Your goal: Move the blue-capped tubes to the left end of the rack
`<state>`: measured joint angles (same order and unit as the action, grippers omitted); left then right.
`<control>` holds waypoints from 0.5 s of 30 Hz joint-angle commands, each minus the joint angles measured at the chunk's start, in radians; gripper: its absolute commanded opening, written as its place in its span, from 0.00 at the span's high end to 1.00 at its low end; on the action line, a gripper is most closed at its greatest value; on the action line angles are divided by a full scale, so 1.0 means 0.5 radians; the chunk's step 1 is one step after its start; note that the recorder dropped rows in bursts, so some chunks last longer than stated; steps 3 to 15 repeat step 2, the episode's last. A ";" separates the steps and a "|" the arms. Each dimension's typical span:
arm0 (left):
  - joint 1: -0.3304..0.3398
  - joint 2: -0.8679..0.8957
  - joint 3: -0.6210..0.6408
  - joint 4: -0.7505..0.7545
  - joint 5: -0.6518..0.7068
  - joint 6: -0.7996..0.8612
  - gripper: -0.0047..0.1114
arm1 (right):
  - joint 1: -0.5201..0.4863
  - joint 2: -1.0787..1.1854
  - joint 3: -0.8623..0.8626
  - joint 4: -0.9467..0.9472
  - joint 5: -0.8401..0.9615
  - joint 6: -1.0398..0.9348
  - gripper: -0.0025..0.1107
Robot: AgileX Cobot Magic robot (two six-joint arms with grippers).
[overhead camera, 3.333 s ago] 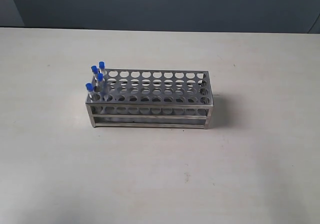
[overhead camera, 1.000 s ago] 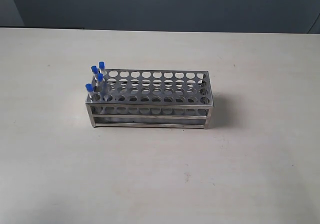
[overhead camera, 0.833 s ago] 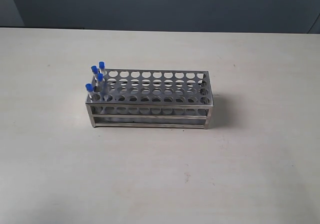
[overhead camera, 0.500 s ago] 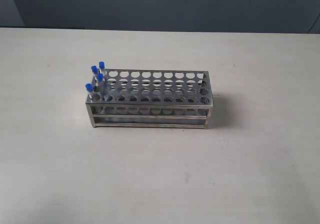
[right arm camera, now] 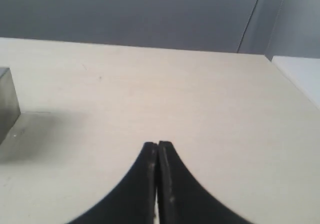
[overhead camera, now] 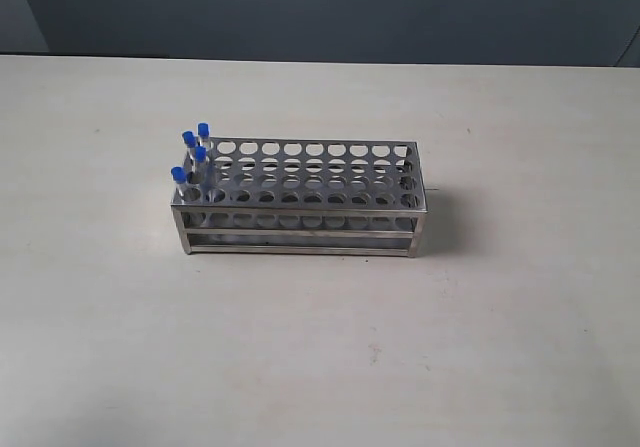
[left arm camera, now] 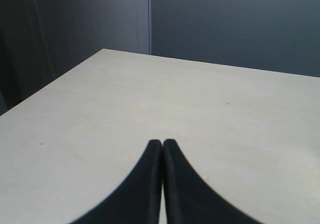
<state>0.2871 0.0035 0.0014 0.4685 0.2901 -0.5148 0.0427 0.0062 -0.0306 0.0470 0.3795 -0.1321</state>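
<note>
The silver metal rack stands near the middle of the table in the exterior view. Several blue-capped tubes stand upright in holes at its left end; the other holes look empty. Neither arm shows in the exterior view. In the left wrist view my left gripper is shut with nothing in it, over bare tabletop. In the right wrist view my right gripper is shut and empty too, and a grey metal corner that looks like the rack's end sits at the frame's edge, apart from the fingers.
The beige table spreads wide on all sides of the rack. A dark grey wall backs its far edge. In the left wrist view a table corner and its side edge show ahead.
</note>
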 commanded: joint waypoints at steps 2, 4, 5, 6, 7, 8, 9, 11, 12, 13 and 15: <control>0.001 -0.007 -0.003 -0.001 0.000 -0.003 0.95 | -0.014 -0.012 0.010 -0.020 0.022 0.003 0.99; 0.001 -0.007 -0.003 -0.001 0.000 -0.003 0.95 | -0.014 -0.012 0.010 -0.020 0.022 0.003 0.99; 0.001 -0.007 -0.003 -0.001 0.000 -0.003 0.95 | -0.014 -0.012 0.010 -0.020 0.022 0.003 0.99; 0.001 -0.007 -0.003 -0.001 0.000 -0.003 0.95 | -0.014 -0.012 0.010 -0.020 0.022 0.003 0.99; 0.001 -0.007 -0.003 -0.001 0.000 -0.003 0.95 | -0.014 -0.012 0.010 -0.020 0.022 0.003 0.99; 0.001 -0.007 -0.003 -0.001 0.000 -0.003 0.95 | -0.014 -0.012 0.010 -0.020 0.022 0.003 0.99; 0.001 -0.007 -0.003 -0.001 0.000 -0.003 0.95 | -0.014 -0.012 0.010 -0.020 0.022 0.003 0.99; 0.001 -0.007 -0.003 -0.001 0.000 -0.003 0.95 | -0.014 -0.012 0.010 -0.020 0.022 0.003 0.99; 0.001 -0.007 -0.003 -0.001 0.000 -0.003 0.95 | -0.014 -0.012 0.010 -0.020 0.022 0.003 0.99; 0.001 -0.007 -0.003 -0.001 0.000 -0.003 0.95 | -0.014 -0.012 0.010 -0.020 0.022 0.003 0.99; 0.001 -0.007 -0.003 -0.001 0.000 -0.003 0.95 | -0.014 -0.012 0.010 -0.020 0.022 0.003 0.99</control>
